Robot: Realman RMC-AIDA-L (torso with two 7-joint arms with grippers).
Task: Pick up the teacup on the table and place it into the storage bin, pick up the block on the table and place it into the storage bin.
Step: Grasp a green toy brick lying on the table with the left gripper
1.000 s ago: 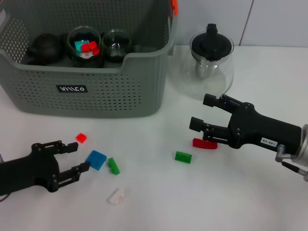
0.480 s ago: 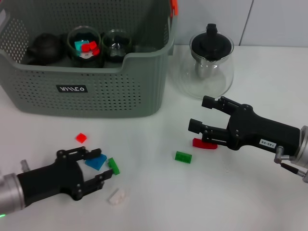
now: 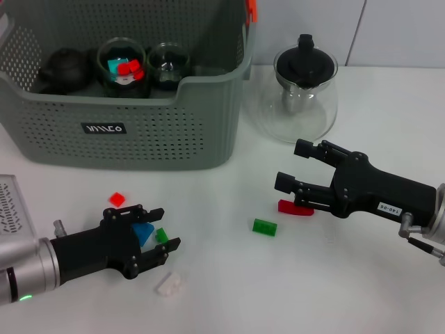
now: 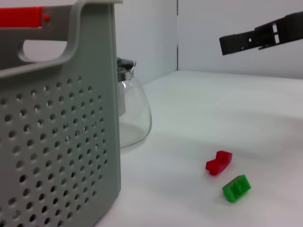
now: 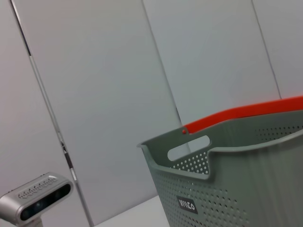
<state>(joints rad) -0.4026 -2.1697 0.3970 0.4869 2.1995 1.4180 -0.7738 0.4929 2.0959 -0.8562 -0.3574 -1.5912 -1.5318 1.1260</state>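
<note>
Six loose blocks — two green (image 3: 264, 227), two red (image 3: 295, 207).

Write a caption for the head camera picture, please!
Left gripper with open jaws around the blue block; right gripper open above the red block, beside the storage bin.

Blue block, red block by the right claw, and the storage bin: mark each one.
blue block (image 3: 144, 232), head view, on its top face between the left claw's fingers
red block (image 3: 295, 207), head view, on its top
storage bin (image 3: 139, 132), head view, on its perforated front wall
</note>
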